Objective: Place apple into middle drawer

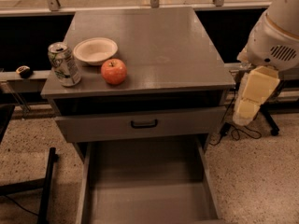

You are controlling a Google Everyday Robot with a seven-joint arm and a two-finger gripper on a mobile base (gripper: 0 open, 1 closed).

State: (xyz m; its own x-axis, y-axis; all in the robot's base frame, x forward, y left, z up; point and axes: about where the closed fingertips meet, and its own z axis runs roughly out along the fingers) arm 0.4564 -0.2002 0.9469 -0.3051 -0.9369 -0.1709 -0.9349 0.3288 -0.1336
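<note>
Though the middle drawer is pulled open, the apple is not yet grasped — the gripper is seen well apart at right, its opening not discernible

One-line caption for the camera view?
Small red-orange apple on grey cabinet top beside white bowl and can; wide grey metal middle drawer open below; gripper hangs at right.

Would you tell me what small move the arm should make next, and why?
Probably lift the gripper over the cabinet top toward the apple: it hangs off to one side, far from the apple, which sits untouched by the bowl and can. The middle drawer is already open.
</note>
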